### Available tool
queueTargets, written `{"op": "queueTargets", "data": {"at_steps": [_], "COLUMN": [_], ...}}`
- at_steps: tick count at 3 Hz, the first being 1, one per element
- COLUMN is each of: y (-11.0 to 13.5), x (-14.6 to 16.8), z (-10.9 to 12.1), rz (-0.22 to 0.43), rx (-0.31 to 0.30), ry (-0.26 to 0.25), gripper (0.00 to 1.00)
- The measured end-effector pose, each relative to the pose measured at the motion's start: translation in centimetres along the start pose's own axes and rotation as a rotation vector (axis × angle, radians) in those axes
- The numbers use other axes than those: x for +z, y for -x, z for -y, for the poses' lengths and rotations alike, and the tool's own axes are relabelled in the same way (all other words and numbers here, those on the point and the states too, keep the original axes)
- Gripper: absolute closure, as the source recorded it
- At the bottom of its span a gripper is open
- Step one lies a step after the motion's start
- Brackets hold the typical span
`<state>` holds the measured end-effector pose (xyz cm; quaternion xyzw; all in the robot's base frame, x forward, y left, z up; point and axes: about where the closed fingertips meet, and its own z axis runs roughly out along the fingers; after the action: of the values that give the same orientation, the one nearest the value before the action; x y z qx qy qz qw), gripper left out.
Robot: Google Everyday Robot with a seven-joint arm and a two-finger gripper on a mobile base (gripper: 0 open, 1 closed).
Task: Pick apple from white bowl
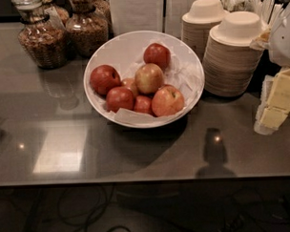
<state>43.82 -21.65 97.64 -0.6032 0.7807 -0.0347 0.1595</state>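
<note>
Shiny grey tabletop (pixel 136 151) was spread under everything. The gripper (pixel 277 106) was seen at the edge of the view, cut off by it. Nothing was seen held in it, and whether it was open or closed could not be told. The white bowl (pixel 133 44) was set well apart from the gripper, off to one side. The apple (pixel 167 101) was found on the bowl's side nearest the gripper, touching a red apple (pixel 143 104). It was judged best that the apple be reached from above, so the rim was cleared, and be squeezed gently across its middle. The stacked bowls (pixel 231 62) near the gripper were not to be bumped.
</note>
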Motion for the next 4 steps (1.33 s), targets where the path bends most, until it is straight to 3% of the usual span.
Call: {"op": "queueTargets", "data": {"at_steps": [1, 2, 3, 4], "y": [0.4, 2.3, 5.5, 5.5], "x": [0.1, 1.6, 2.9, 3.0], "z": [0.3, 1.9, 3.6, 3.6], "rz": [0.009, 0.082, 0.141, 0.142], "rx": [0.004, 0.025, -0.009, -0.009], "ry": [-0.011, -0.011, -0.001, -0.001], "gripper": [0.00, 0.00, 0.00, 0.00]}}
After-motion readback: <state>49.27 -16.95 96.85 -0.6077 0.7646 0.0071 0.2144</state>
